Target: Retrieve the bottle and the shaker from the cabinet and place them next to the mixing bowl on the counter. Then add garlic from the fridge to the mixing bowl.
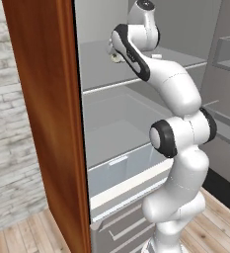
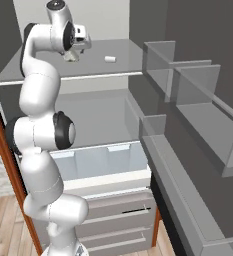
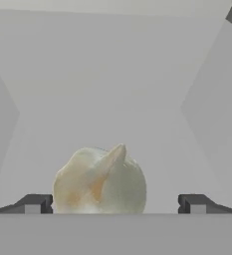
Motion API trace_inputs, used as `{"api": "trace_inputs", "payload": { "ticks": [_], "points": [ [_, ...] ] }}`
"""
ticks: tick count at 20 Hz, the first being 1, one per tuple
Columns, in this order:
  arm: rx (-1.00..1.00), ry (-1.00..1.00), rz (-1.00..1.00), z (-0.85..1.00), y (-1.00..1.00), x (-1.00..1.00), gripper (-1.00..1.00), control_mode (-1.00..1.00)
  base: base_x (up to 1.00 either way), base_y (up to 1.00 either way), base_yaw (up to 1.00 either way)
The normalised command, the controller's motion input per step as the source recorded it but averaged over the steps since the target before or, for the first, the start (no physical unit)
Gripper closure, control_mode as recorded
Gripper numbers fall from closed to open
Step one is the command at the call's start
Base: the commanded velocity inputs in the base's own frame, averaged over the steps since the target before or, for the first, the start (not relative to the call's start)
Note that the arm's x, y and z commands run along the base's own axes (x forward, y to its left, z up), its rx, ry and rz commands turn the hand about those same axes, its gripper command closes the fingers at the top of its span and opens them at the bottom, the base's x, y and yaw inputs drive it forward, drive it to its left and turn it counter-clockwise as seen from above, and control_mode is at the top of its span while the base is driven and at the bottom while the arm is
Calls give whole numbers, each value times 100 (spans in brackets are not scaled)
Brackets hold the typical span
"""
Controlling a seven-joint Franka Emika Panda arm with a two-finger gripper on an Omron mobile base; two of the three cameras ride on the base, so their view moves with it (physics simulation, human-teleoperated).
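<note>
A pale garlic bulb (image 3: 100,182) with a pointed tip lies on the upper fridge shelf (image 2: 123,67), close in front of the hand camera. My gripper (image 3: 115,204) is open, and its two dark fingertips (image 3: 35,203) stand wide on either side of the bulb without touching it. From the base cameras the hand (image 2: 73,52) reaches in over the left part of that shelf, with the garlic (image 1: 117,58) just under it. The bottle, the shaker, the mixing bowl and the cabinet are out of view.
A small white object (image 2: 110,59) lies further right on the same shelf. Below are a second shelf (image 1: 121,133) and a clear drawer (image 2: 108,160). The open fridge door's bins (image 2: 198,100) stretch along the right. A wooden panel (image 1: 47,123) stands at the left.
</note>
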Motion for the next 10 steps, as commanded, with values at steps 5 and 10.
{"api": "trace_inputs", "payload": {
  "ticks": [5,10],
  "points": [
    [0,0,0,-1,0,-8,-100,-100,0,0,0],
    [0,0,-1,-29,0,0,-100,-100,0,0,0]
  ]
}}
